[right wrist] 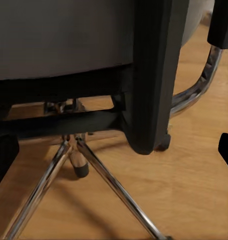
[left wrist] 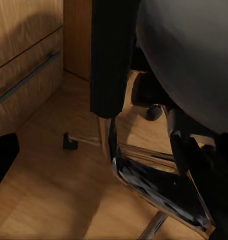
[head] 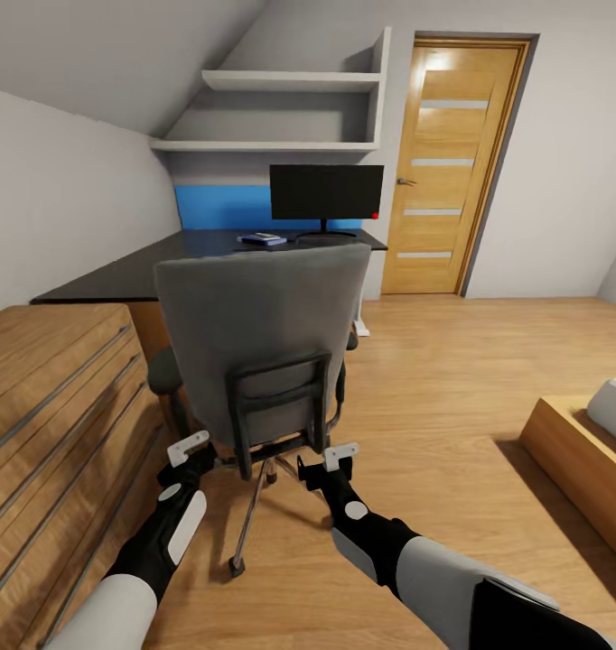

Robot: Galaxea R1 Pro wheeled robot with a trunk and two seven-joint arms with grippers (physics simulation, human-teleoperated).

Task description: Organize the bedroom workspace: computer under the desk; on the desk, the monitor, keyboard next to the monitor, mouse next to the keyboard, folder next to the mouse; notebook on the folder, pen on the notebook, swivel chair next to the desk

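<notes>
The swivel chair (head: 263, 338), grey-padded with a black back frame and chrome legs, stands with its back to the camera, in front of the black desk (head: 154, 266) bearing the monitor (head: 327, 191). Both arms reach low behind it; the left gripper (head: 187, 451) and right gripper (head: 331, 462) hang spread wide, holding nothing, just behind the chair's frame.

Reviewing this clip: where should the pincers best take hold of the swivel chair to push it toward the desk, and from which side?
Probably the black back frame of the swivel chair, approached from behind: its back faces the robot, and both the left pincer and right pincer hover beside the frame's uprights.
</notes>
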